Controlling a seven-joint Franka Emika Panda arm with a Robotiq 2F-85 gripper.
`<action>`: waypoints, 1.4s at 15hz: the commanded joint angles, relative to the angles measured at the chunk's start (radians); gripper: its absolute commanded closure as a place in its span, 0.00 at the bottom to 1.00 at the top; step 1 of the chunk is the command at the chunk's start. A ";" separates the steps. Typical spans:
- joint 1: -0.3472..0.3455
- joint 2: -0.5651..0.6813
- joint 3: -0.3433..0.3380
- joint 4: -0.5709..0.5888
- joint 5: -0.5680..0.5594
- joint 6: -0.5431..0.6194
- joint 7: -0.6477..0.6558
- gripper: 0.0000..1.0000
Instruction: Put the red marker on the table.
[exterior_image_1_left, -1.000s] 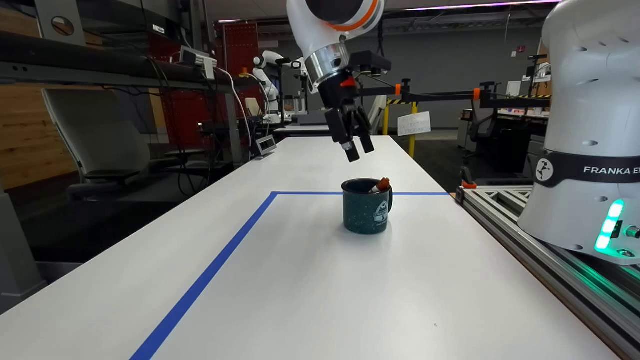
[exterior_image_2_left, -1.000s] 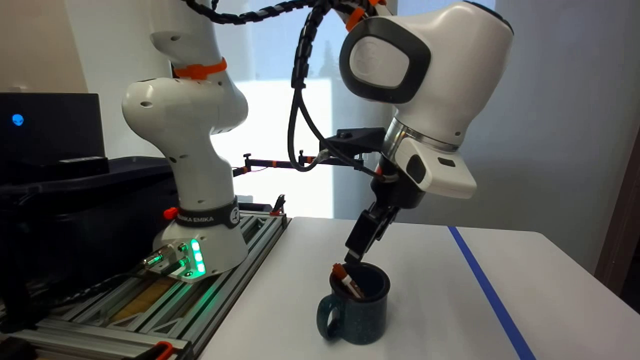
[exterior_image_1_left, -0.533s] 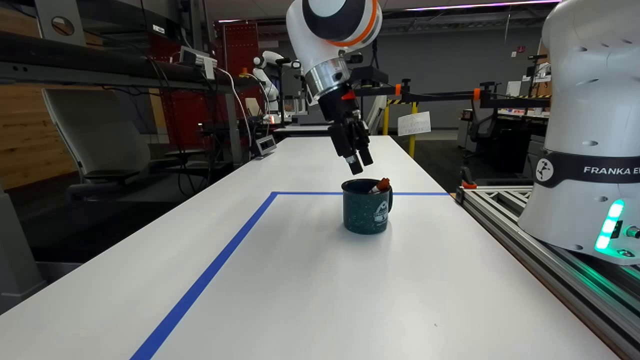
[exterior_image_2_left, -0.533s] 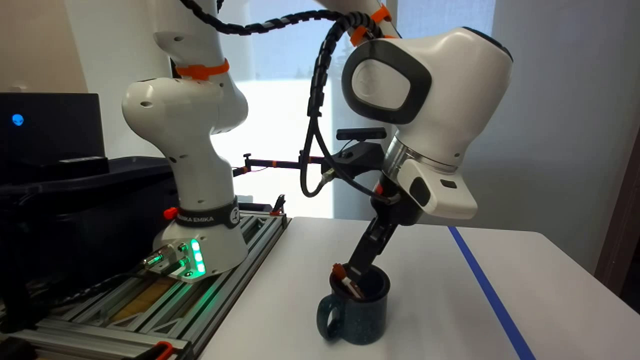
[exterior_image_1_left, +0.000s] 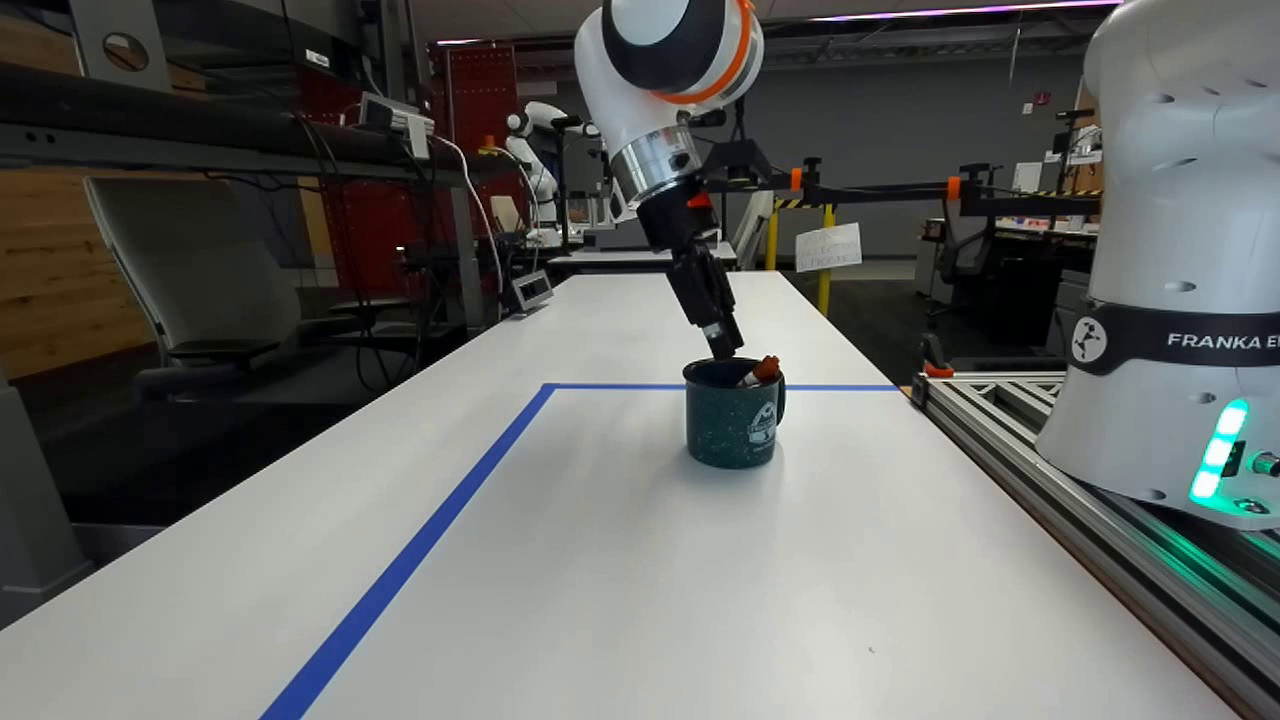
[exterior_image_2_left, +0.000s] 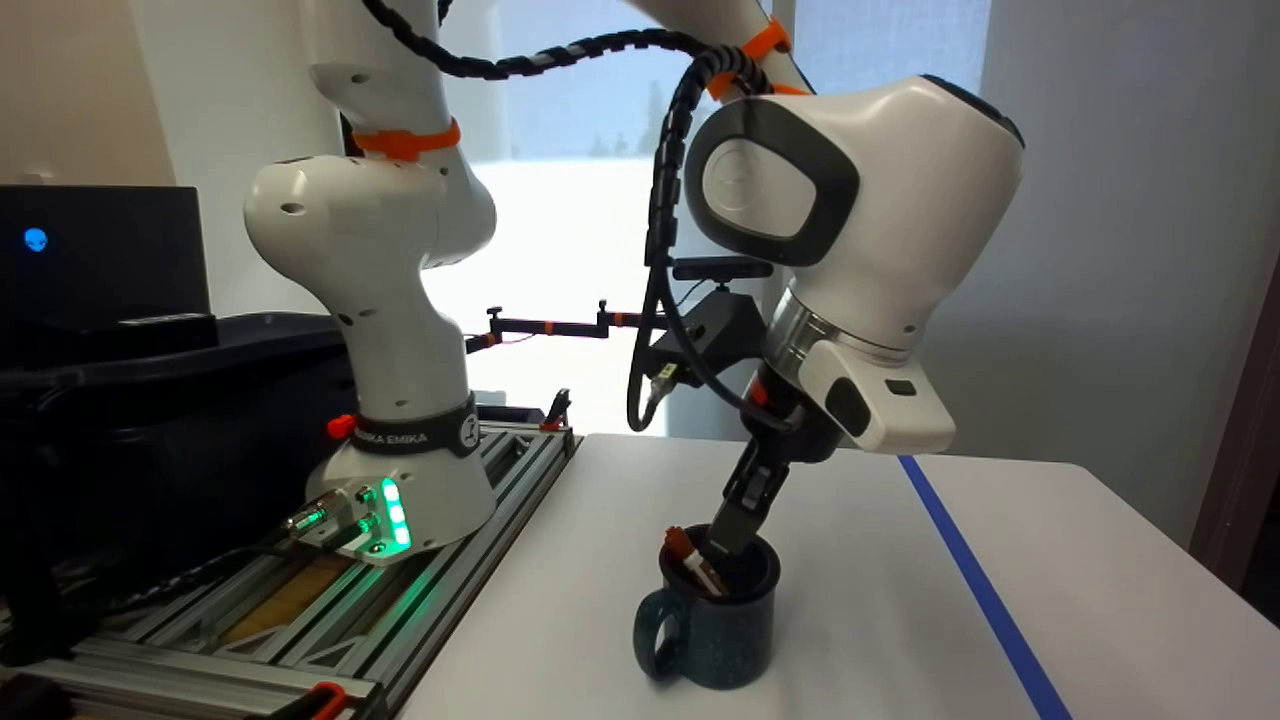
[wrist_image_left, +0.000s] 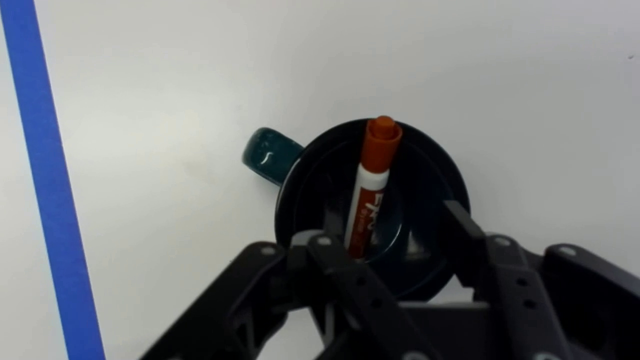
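Note:
The red marker (wrist_image_left: 378, 147) leans inside the dark teal mug (exterior_image_1_left: 718, 425), its red cap sticking up over the rim; its lower end is partly hidden behind a finger in the wrist view. My gripper (wrist_image_left: 395, 220) is tilted over the mug's mouth, its fingers apart, the marker's lower body appearing between them close to the left fingertip. No grip on the marker shows. In an exterior view the fingertips of my gripper (exterior_image_2_left: 730, 540) overlap the mug's opening beside the marker; how deep they reach cannot be told. The white table (exterior_image_1_left: 600, 600) bears the mug.
Blue tape (exterior_image_1_left: 460, 505) marks lines on the tabletop. The mug's handle (exterior_image_2_left: 655, 635) points toward the robot's base (exterior_image_2_left: 410, 490), which stands on a metal rail frame (exterior_image_2_left: 520, 500). A small device (exterior_image_1_left: 532, 290) sits at the table's far edge.
My gripper has come down to the mug's mouth and its fingers have drawn closer together. Mug and marker have not moved.

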 joint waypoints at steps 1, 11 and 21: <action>-0.005 0.008 -0.005 -0.007 0.027 0.018 -0.069 0.48; -0.011 0.061 0.000 0.002 0.036 0.021 -0.138 0.53; -0.010 0.116 0.011 0.012 0.040 0.052 -0.139 0.55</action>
